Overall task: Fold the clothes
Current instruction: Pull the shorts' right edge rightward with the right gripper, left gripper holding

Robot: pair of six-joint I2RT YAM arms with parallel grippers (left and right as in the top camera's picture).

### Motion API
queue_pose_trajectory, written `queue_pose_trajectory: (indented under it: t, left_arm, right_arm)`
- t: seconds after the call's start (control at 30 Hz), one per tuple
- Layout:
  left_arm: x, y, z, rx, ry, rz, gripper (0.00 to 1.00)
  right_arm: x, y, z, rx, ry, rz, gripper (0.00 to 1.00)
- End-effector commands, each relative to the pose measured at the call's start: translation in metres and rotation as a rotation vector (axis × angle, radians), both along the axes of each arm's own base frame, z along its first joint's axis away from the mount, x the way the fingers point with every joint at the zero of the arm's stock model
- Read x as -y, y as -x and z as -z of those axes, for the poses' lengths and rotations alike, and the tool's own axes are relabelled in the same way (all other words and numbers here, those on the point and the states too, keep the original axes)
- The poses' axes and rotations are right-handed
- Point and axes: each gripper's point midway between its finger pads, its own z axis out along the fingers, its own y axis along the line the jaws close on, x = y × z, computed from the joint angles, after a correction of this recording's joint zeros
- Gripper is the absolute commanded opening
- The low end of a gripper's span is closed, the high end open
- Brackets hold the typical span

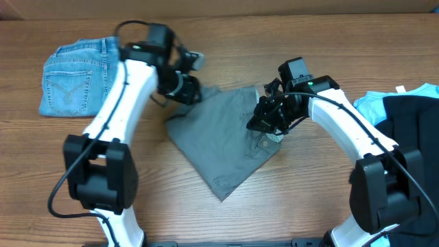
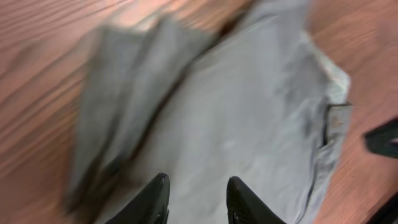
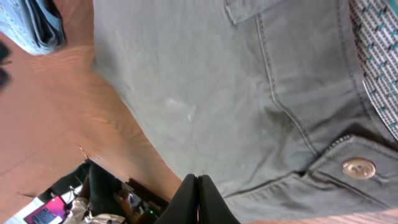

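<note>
The grey shorts (image 1: 226,140) lie partly folded in the middle of the table, one corner pointing toward the front. My left gripper (image 1: 190,89) is at their back left corner. In the left wrist view it (image 2: 196,183) stands open just above the grey shorts (image 2: 249,118), with nothing between its fingers. My right gripper (image 1: 264,122) is over the waistband side. Its fingers (image 3: 197,183) are pressed shut at the edge of the shorts (image 3: 205,87), near the button (image 3: 359,168); no cloth shows between them.
Folded blue denim (image 1: 75,75) lies at the back left. A light-blue garment (image 1: 370,104) and a black one (image 1: 411,127) are piled at the right edge. Bare wooden table (image 1: 206,219) runs along the front.
</note>
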Motion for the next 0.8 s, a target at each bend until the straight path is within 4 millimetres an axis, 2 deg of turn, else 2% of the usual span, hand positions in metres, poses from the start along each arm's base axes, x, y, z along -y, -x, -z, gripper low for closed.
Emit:
queue_pose_trajectory:
  t: [0.0, 0.13, 0.27, 0.4, 0.47, 0.57, 0.7, 0.77]
  left_arm:
    - [0.019, 0.015, 0.031, -0.036, 0.015, 0.083, 0.35]
    - [0.013, 0.024, 0.072, -0.082, -0.059, 0.081, 0.27]
    - [-0.015, 0.037, 0.111, -0.195, -0.208, 0.016, 0.21]
    - [-0.047, 0.041, 0.131, -0.263, -0.328, -0.066, 0.18]
    - [-0.062, 0.037, 0.130, -0.274, -0.339, -0.136, 0.25]
    - [-0.075, 0.029, 0.120, -0.292, -0.308, -0.222, 0.25]
    - [-0.086, 0.015, 0.091, -0.299, -0.244, -0.264, 0.25]
    - [-0.088, 0.007, 0.073, -0.273, -0.205, -0.247, 0.35]
  right_arm:
    - [0.000, 0.003, 0.005, -0.029, 0.000, 0.037, 0.05]
    - [0.002, 0.008, 0.029, -0.061, 0.034, 0.065, 0.05]
    - [0.005, 0.028, 0.056, -0.171, 0.060, 0.125, 0.05]
    - [0.014, 0.046, 0.081, -0.253, 0.089, 0.161, 0.05]
    - [0.018, 0.051, 0.088, -0.270, 0.096, 0.168, 0.05]
    - [0.022, 0.056, 0.094, -0.290, 0.105, 0.177, 0.06]
    - [0.023, 0.057, 0.095, -0.297, 0.107, 0.179, 0.06]
    - [0.024, 0.058, 0.095, -0.299, 0.109, 0.181, 0.06]
